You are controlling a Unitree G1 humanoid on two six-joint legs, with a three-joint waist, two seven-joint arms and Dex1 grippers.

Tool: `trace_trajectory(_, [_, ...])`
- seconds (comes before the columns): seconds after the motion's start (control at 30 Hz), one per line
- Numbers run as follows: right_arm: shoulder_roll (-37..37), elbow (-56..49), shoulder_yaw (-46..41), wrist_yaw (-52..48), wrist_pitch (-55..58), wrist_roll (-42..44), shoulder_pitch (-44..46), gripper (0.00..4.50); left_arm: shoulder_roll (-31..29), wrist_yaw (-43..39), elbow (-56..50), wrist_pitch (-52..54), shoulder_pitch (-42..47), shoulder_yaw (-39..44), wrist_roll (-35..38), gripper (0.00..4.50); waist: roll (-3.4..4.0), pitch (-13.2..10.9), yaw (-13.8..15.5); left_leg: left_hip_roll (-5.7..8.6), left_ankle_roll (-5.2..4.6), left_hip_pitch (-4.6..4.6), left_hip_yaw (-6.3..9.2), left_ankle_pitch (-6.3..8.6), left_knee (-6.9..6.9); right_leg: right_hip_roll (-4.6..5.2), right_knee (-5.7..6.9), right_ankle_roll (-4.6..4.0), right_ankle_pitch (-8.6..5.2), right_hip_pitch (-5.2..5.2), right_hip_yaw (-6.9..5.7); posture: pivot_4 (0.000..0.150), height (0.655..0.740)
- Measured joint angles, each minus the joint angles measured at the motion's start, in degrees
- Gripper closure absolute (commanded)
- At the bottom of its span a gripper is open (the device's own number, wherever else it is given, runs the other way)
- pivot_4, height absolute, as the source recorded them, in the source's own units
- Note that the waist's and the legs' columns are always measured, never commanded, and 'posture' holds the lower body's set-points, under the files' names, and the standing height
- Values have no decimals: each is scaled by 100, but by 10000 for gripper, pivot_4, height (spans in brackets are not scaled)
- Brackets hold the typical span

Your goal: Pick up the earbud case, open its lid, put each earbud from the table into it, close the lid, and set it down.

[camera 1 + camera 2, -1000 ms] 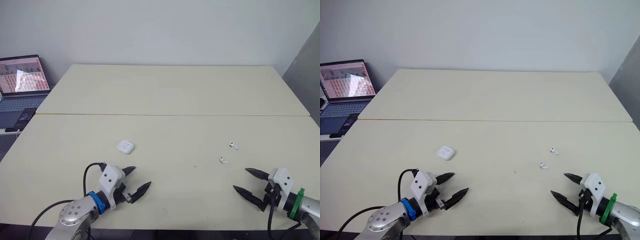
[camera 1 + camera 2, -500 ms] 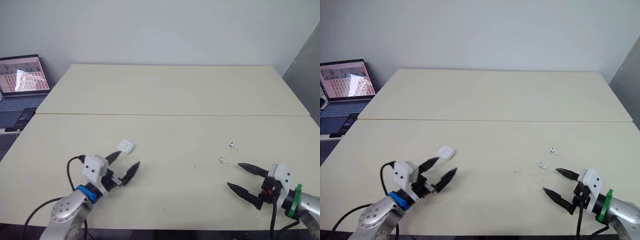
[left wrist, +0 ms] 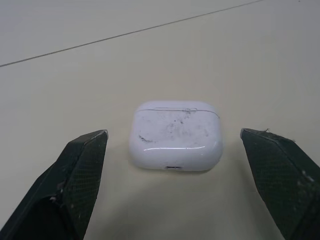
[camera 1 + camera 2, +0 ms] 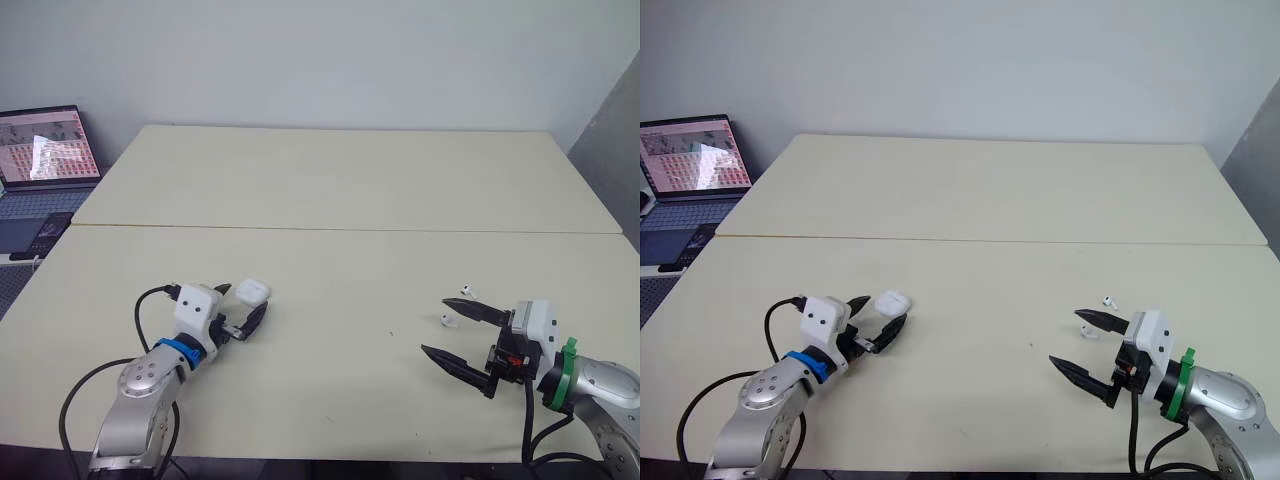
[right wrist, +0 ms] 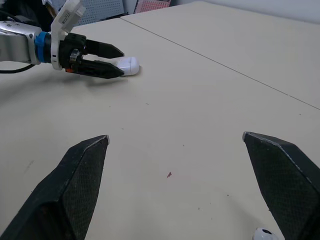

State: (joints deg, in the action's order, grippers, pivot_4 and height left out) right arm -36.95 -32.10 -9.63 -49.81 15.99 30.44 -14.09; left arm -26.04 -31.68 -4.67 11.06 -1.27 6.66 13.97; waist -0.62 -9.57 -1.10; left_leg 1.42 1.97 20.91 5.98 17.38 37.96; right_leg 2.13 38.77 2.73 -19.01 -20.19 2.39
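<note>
With the earbud case (image 3: 175,135) lying flat on the near-left part of the table (image 4: 330,265), we see its long axis run across the gap of the left gripper (image 4: 244,298), port (image 3: 173,167) end toward that wrist and lid (image 3: 176,105) end away. Lid is down, so we can't tell what is inside. Both earbuds lie on the table well to the right: the far earbud (image 4: 466,290), and the near earbud (image 4: 448,320) just beside the farther finger of the right gripper (image 4: 434,325). Left forearm lies low over the table, reaching forward from the near edge; its fingers (image 3: 82,165) are spread, one on each side of the case, neither touching it. Right forearm comes in low from the near-right corner, gripper pointing toward the robot's left, pincer wide apart and holding nothing. An open laptop (image 4: 40,150) sits off the table's far-left side.
</note>
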Motion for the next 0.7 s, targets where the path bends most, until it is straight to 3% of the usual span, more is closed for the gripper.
trace_trajectory(0.1, [1, -107, 0, 112, 77, 6, 5, 0, 0, -18, 65, 100, 100, -60, -20, 200, 0, 0, -2, 0, 0, 0, 1, 0, 0, 0, 2, 0, 0, -1, 0, 1500, 7400])
trace_trajectory(0.2, [5, -156, -3, 187, 125, 17, 6, 0, -6, -19, 66, 114, 111, -73, -61, 6016, 0, 0, -2, 0, 0, 0, 1, 0, 0, 0, 2, 0, 0, 0, 0, 1500, 7400])
trace_trajectory(0.33, [4, -156, -3, 247, 156, 17, 5, 0, -6, -23, 73, 120, 137, -74, -81, 17434, 0, 0, -2, 0, 0, -1, 1, 0, 0, 0, 3, 0, 0, -1, 0, 1500, 7400])
trace_trajectory(0.7, [4, -139, -129, 380, 391, 310, 288, 0, 62, -254, -186, 22, 538, -49, 279, 17412, -3, -2, 2, 0, 1, 0, 1, -1, 1, 0, 5, 0, 0, -1, -1, 1500, 7400])
